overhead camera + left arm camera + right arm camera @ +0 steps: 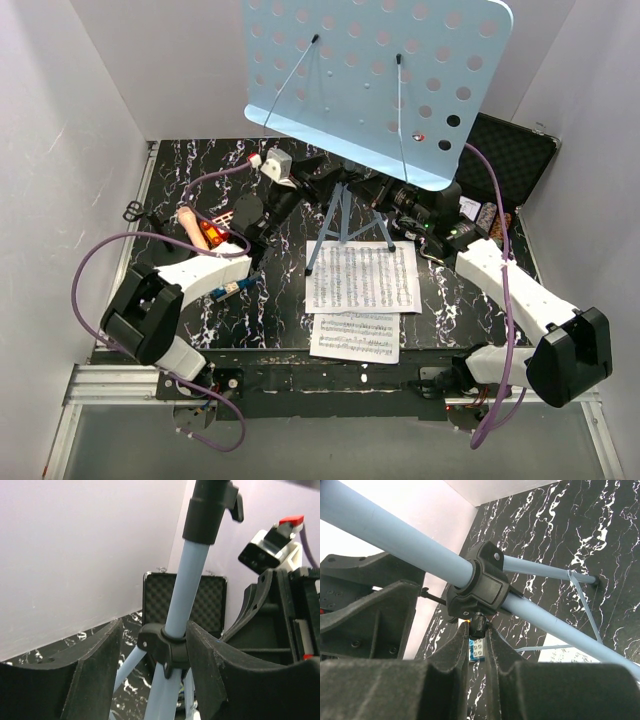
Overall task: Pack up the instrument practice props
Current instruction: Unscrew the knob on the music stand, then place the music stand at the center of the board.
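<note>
While the right claw (479,632) pinches the collar knob (479,622), likely to free the music stand (375,70) legs, the left claw (155,630) straddles its pole (187,585), parted.

I see a light-blue music stand (380,80), its desk dotted with round holes, and a black collar (479,587) on its pale-blue pole. The white sheet-music pages (362,277) carry black notation. The table (437,300) is black marble veined white, and the cables (85,262) are purple.

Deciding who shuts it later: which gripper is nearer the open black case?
Right. The right gripper pinches the music stand's clamp knob on the pole's case side; the left gripper straddles the pole from the far side.
</note>
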Motion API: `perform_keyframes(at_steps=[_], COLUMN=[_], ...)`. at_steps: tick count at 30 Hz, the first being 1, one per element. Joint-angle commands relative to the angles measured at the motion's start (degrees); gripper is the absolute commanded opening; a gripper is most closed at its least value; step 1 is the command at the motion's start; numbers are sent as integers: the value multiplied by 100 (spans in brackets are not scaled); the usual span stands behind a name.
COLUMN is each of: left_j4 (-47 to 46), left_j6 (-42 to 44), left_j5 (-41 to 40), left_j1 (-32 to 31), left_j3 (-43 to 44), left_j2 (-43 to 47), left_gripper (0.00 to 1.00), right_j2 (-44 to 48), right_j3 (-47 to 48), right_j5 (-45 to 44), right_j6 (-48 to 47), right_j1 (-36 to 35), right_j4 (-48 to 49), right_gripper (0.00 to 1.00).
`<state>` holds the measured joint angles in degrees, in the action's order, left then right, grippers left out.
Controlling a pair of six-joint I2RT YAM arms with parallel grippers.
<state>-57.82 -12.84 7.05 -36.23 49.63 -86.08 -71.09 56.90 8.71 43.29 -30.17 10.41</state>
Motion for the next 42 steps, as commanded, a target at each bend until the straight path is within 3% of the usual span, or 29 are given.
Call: perform_keyframes(at_steps=[1,6,10,26,29,33,37,42], left_j4=[-721,-818,-889,-1249,-1232,-1152,-1047,-801], left_j6=[-324,-456,-500,-649,-649,-606,-483,-211], left_j5=[95,226,288,323,359,437,508,534], left_j1=[-16,-33,-60,-157,-165,-174,-183,-183], left_j3=[416,723,864,1365,1523,1638,1594,1515], left_j2=[-154,-435,-646,-1261,-1314,-1385,-1367,-1218], left_gripper=[54,54,53,52,45,20,0,0], right_j2=[95,157,271,869,921,842,851,939], right_j3=[154,67,-118,-1313,-1436,-1367,-1427,-2024], right_j5=[78,70,25,-176,-273,-483,-1299,-2232], right_j6=[-207,-154,-119,-549,-690,-953,-1427,-2253], right_j1=[99,117,108,117,108,-5,-357,-1007], right_j4=[-286,-294,-277,-347,-321,-443,-217,1240], right_gripper=[22,43,54,55,53,49,49,50])
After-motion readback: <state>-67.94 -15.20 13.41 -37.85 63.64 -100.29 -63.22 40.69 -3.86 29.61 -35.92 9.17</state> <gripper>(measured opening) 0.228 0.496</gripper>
